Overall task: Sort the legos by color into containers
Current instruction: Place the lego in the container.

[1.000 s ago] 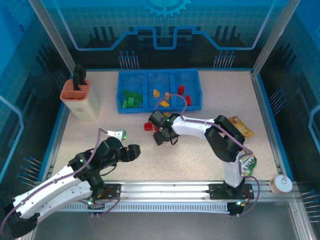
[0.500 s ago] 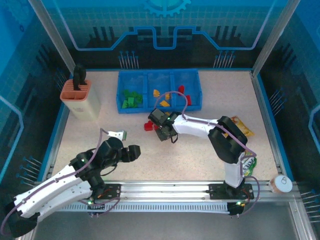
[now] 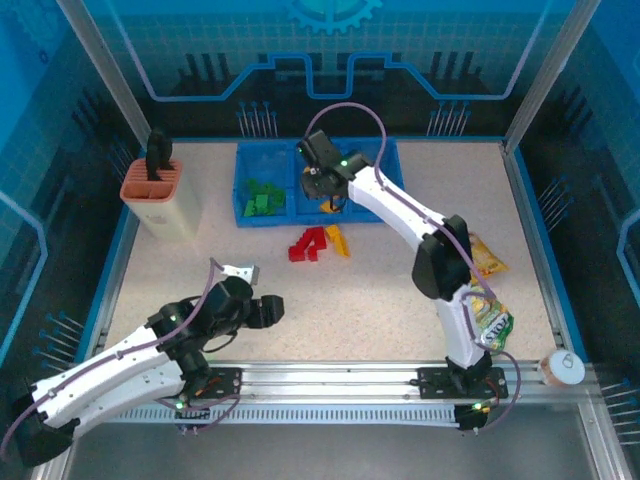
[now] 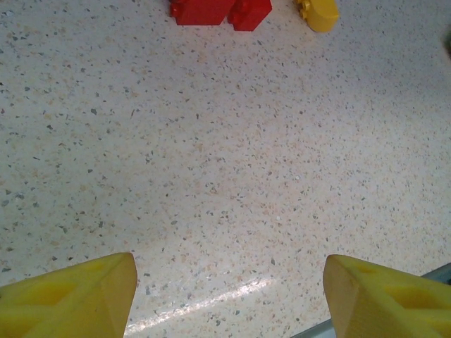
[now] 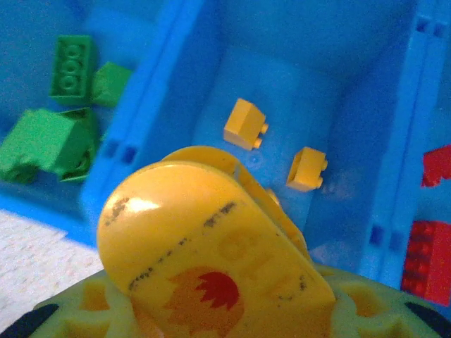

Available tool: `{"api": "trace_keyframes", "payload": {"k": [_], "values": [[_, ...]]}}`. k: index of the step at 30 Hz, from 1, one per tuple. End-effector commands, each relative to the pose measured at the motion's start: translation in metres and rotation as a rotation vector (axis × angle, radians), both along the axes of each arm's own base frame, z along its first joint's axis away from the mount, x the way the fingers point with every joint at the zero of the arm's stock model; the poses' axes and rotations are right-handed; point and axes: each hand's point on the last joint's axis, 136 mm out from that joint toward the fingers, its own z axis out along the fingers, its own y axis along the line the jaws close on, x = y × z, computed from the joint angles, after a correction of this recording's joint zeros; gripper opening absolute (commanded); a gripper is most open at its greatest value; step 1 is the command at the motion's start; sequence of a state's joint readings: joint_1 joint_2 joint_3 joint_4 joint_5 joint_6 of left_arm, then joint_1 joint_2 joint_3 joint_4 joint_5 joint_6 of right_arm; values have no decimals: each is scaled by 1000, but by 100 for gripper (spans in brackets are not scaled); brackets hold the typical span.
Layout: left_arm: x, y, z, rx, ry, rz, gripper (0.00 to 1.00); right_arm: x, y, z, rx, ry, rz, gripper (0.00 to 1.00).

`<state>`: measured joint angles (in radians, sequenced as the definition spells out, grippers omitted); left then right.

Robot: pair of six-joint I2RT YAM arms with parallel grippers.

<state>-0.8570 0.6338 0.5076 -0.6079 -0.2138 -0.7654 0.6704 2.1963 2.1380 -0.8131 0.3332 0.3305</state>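
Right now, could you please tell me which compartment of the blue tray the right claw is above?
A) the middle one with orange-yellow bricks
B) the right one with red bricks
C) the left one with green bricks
A: the right claw hangs over the middle compartment, and its wrist camera looks down on orange-yellow bricks, with green bricks to one side and red bricks to the other.

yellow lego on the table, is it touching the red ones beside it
Touching. The top view shows the upper end of the yellow lego meeting the nearest red lego.
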Motion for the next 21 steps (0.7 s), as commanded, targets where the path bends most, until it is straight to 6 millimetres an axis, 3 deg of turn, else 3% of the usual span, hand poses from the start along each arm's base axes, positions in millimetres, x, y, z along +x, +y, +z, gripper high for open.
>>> {"api": "trace_keyframes", "payload": {"k": [1,5,8,10,12,16,21], "values": [[-4,5,7,-9,0,18,71,-2,-5,-49,-116,140,19,38],[-7,7,10,-17,-6,20,71,13,-5,-64,-127,155,-5,39],[-8,7,12,-17,-8,20,71,20,-1,-65,-99,141,-17,42],[-8,7,15,-17,-13,18,71,23,1,-61,-83,126,-24,53],[-8,7,18,-17,-18,15,71,23,4,-54,-63,120,-25,72],[-5,9,16,16,-23,18,71,11,16,-19,-26,63,29,81],[1,3,9,92,0,-1,71,-17,25,53,-4,-60,86,85]]}}
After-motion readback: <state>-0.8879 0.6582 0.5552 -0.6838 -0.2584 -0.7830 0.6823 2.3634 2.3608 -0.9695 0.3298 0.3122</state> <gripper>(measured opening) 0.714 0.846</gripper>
